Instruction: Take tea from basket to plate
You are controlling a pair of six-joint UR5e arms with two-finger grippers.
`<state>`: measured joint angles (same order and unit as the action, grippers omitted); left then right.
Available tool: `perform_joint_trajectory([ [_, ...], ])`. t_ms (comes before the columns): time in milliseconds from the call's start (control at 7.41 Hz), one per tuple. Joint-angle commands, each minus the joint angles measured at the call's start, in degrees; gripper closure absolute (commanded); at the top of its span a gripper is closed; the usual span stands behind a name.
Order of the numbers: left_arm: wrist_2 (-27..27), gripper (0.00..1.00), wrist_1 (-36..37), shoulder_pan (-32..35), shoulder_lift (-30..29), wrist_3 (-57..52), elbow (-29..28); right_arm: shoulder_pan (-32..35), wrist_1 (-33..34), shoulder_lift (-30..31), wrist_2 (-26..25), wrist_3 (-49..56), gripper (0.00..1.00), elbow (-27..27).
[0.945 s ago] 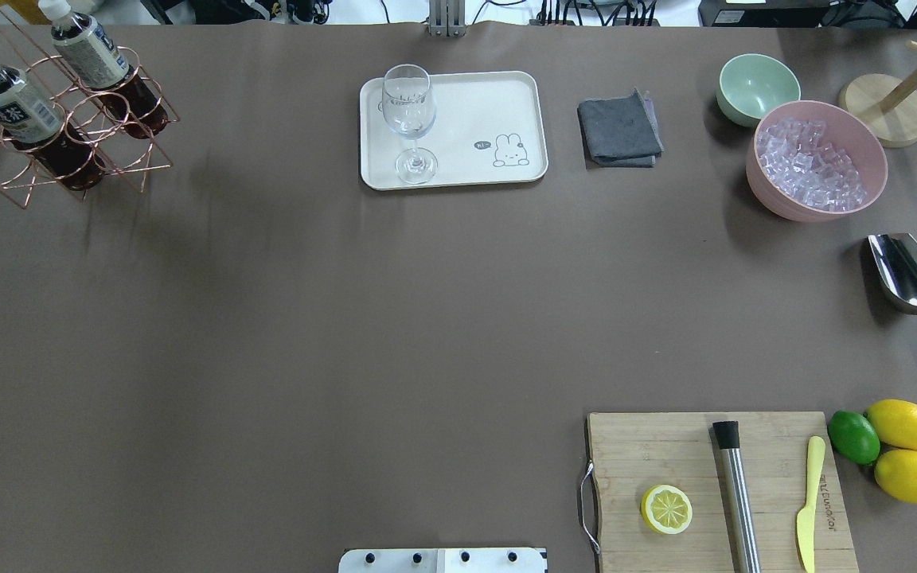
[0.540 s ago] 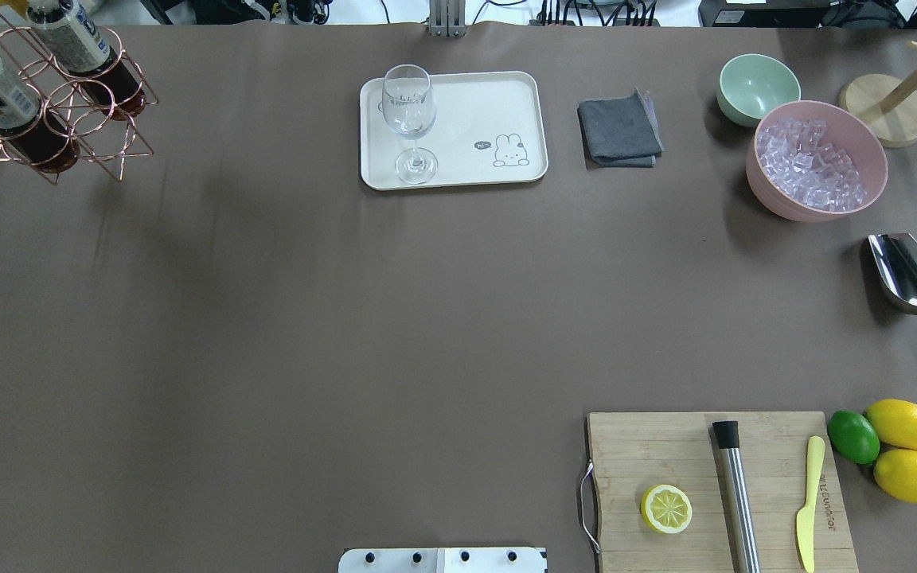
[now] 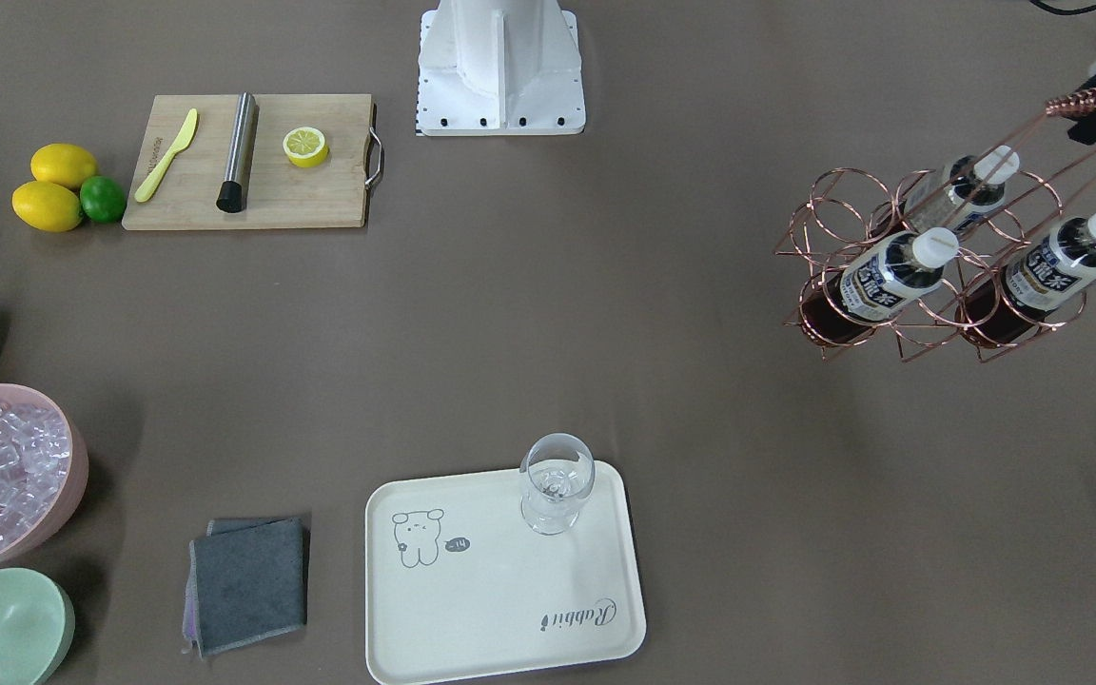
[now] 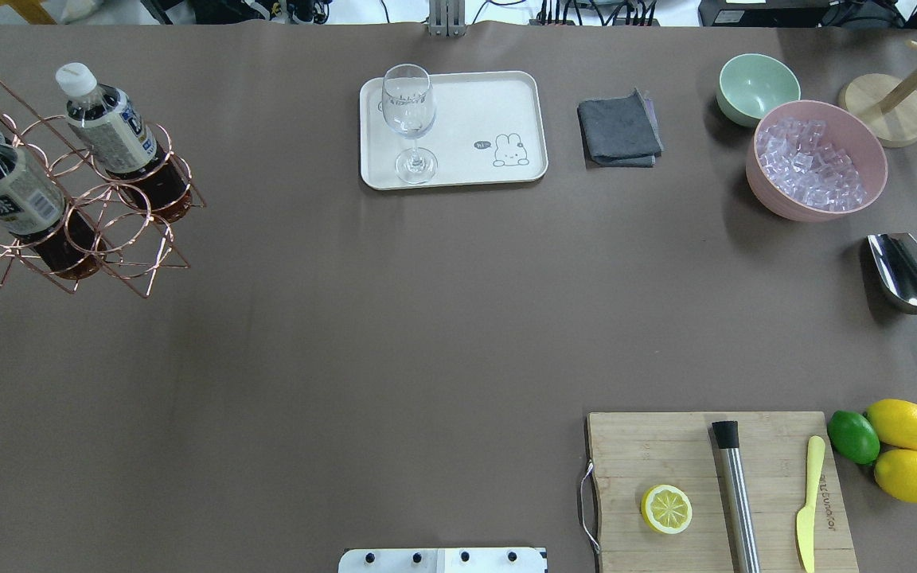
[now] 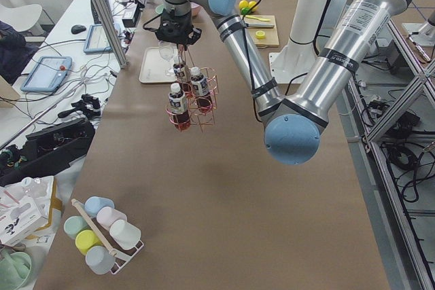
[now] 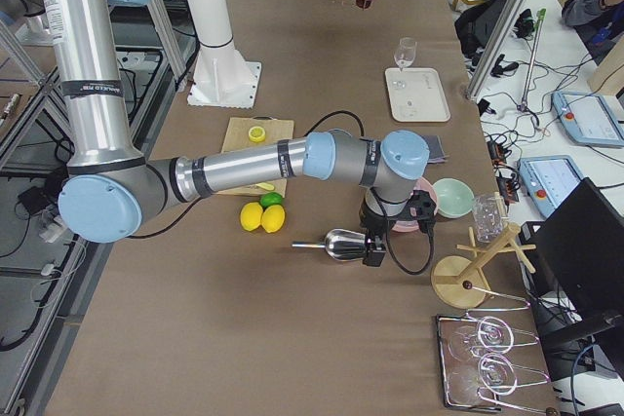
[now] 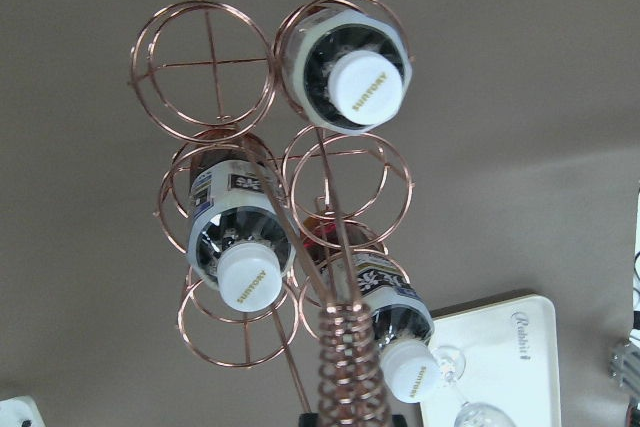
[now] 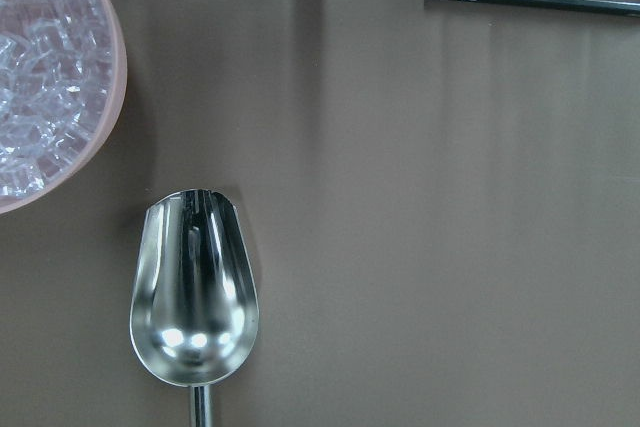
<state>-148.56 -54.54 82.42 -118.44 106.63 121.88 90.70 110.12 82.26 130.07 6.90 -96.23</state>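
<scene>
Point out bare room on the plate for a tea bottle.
The plate is bare across its middle, between the glass at one end and the line drawing near the other. Only the glass's end is crowded.

Lighting: even, diffuse, from overhead; all views adequately bright.
Shadows: soft, cast beside the pink bowl [image 4: 817, 159] and scoop [image 8: 195, 287].
Glare: white highlights noted inside the scoop; pale vertical streaks on the desk [image 8: 450, 197].
Focus: handle coil of the basket [image 7: 270, 97] blurred near the lens.
</scene>
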Motion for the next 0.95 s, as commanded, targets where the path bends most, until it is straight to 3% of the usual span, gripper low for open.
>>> perform_joint_trajectory([
  [0,-0.5,1.0,-6.93,-6.99,3.55,10.48,8.53,0.0,-0.08,-0.08,-0.08,0.05,0.01,-0.1],
  [270,-0.16,1.0,-20.88,-12.35,5.49,24.69,8.2,0.09,-0.08,-0.08,-0.08,0.05,0.01,-0.19],
  [540,0.8,1.0,-28.22,-17.53,5.15,35.17,8.54,0.09,0.0,-0.08,-0.17,0.05,0.01,-0.45],
  [810,5.44,1.0,-38.66,-23.76,5.32,47.82,7.94,0.0,-0.08,-0.08,-0.08,0.05,0.01,-0.36],
])
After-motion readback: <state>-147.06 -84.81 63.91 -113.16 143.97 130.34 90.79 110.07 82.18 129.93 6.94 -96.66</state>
